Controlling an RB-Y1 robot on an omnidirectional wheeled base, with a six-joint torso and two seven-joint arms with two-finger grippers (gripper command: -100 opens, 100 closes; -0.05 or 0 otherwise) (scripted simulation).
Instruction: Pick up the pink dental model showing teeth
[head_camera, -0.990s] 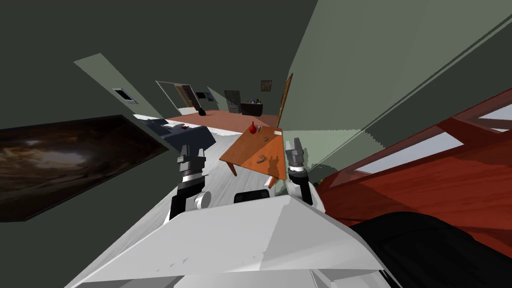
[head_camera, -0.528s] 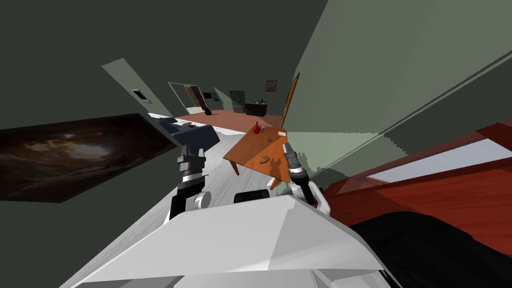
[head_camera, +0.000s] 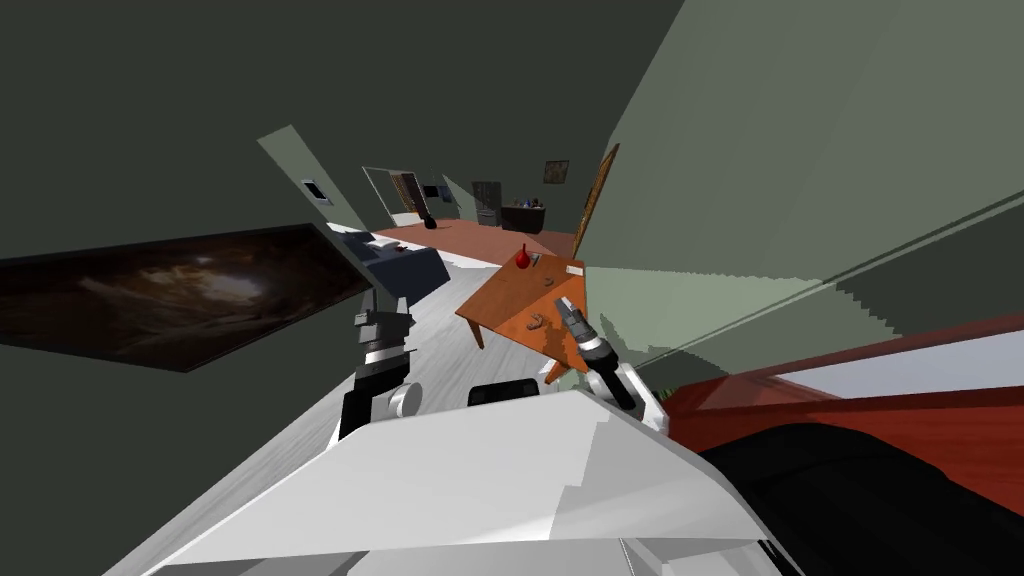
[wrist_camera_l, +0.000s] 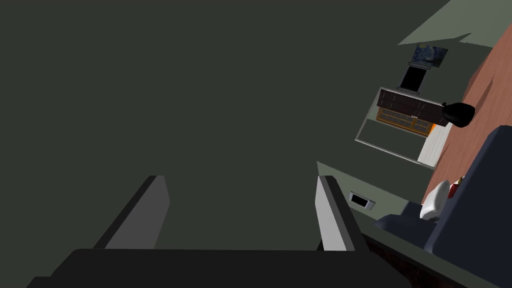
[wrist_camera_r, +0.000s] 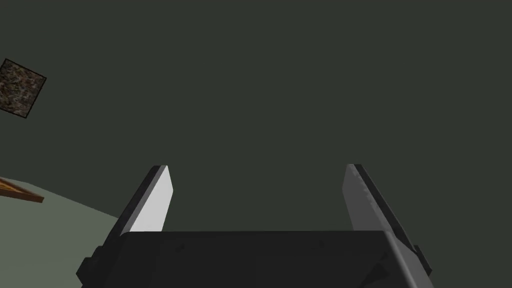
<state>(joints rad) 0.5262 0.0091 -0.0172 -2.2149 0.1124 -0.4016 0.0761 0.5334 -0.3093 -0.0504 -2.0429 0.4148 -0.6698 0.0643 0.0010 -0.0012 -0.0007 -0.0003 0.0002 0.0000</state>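
Since a second ago my view has swung and my right arm has leaned in over the table. The dental model (head_camera: 535, 322) I judge light, stiff and knobbly, apt to skid between smooth blades, so I would pinch across one limb of its arch. It reads as a small dull pinkish curve, lying on the table (head_camera: 500, 300) near my edge. The right gripper (head_camera: 565, 308) hangs at its 2 o'clock, blades wide apart, empty; a red thing (head_camera: 521, 259) sits at 12 o'clock. The left gripper (wrist_camera_l: 240, 178) is spread too, holding nothing.
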